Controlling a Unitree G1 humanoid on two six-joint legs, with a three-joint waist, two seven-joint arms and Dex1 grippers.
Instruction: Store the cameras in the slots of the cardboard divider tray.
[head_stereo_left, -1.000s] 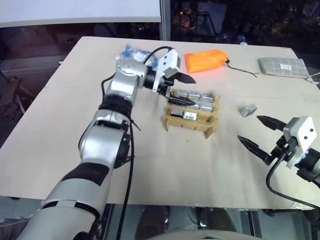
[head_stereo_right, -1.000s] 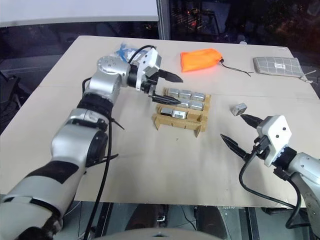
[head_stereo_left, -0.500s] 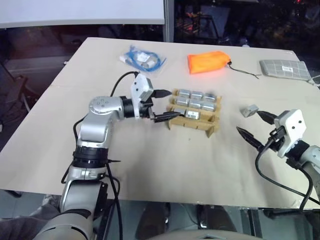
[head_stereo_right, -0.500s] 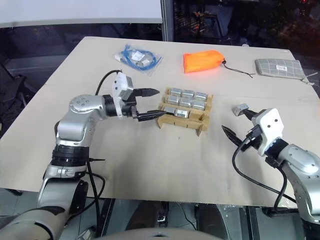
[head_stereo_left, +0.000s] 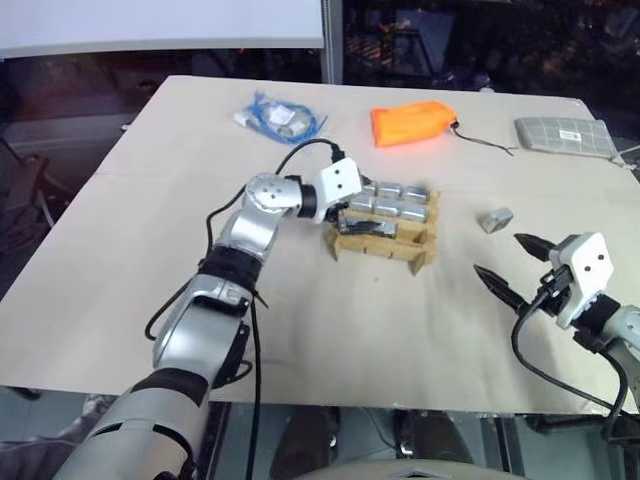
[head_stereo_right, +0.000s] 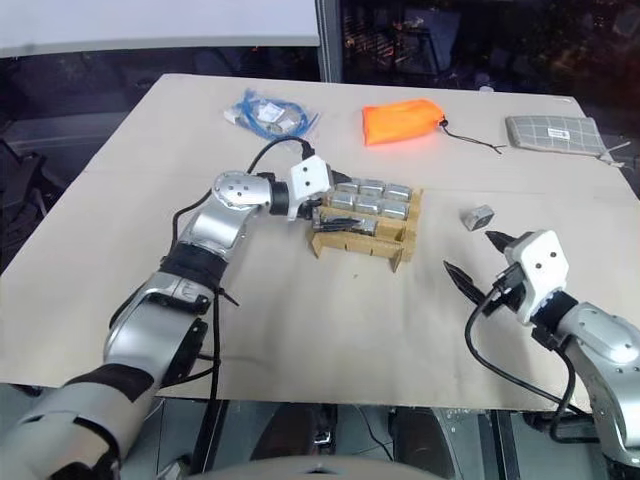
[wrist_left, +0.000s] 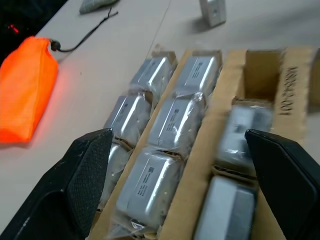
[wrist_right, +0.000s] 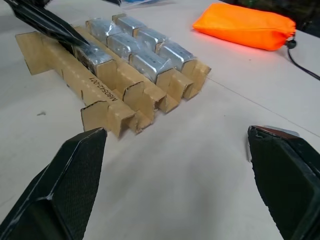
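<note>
Near the middle of the tabletop (head_stereo_left: 150, 300) stands the cardboard divider tray (head_stereo_left: 385, 240), its far two rows filled with wrapped cameras (wrist_left: 177, 112) and its near row holding two more, with one slot at the right end of that row bare. At the tray's left edge sits the left gripper (head_stereo_left: 352, 222), its black fingers spread wide and reaching in over the near-left slots; the jaws are released and grasp nothing, with the tray and its cameras lying between and just beyond the two fingers in the left wrist view. One loose camera (head_stereo_left: 495, 219) lies on the tabletop to the right of the tray, well apart from it. Nearer than that camera and further right hovers the right gripper (head_stereo_left: 510, 268), jaws likewise spread and empty, pointing left toward the tray, the loose camera just beyond its far finger. Along the far side lie a bag of blue cable (head_stereo_left: 278, 114) at left, an orange pouch (head_stereo_left: 412, 122) behind the tray, and a grey checked pouch (head_stereo_left: 566, 134) at far right.
</note>
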